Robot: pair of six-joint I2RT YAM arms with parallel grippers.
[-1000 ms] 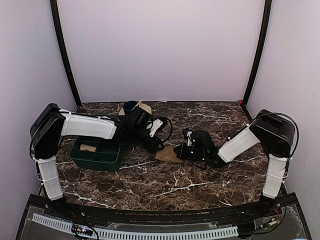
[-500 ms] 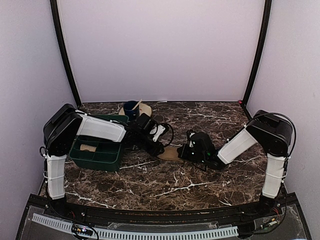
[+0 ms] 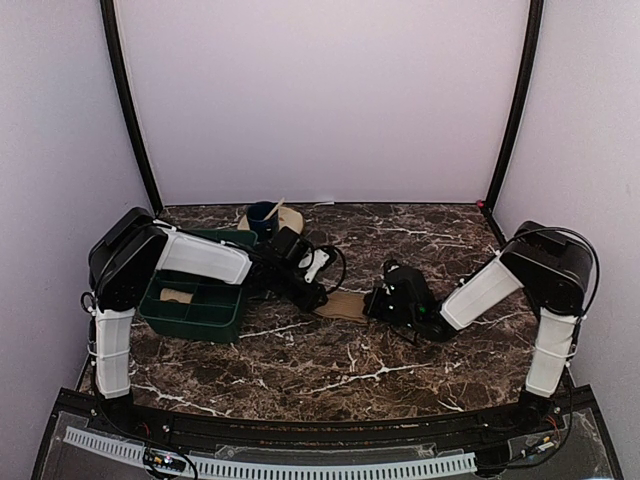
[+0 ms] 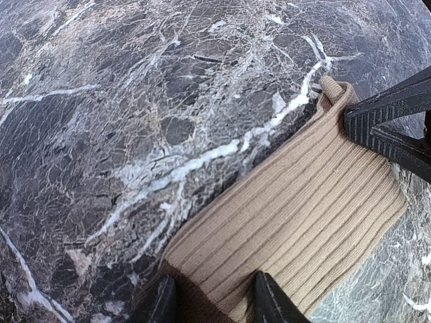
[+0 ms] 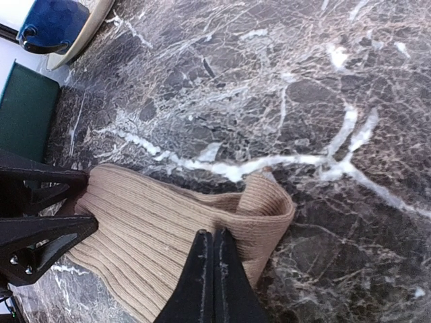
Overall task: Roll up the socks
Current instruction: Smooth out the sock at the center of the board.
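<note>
Jaws spread, the left gripper (image 4: pixel 213 289) straddles the dark end of a ribbed tan sock (image 4: pixel 296 215) lying flat at the frame's lower right on the marble table (image 4: pixel 121 101), while the right gripper (image 5: pixel 211 237), fingers pressed together, rests on its folded-over end

green bin (image 3: pixel 190 312) and saucer (image 3: pixel 291 216) crowd left of sock (image 3: pixel 345 305); marble table (image 3: pixel 340 375) in front open.

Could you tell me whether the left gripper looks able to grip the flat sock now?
Probably yes: the left gripper stands open right at the near end of the sock, its fingers over the cloth with nothing in between. The shut right gripper sits at the far end.
</note>
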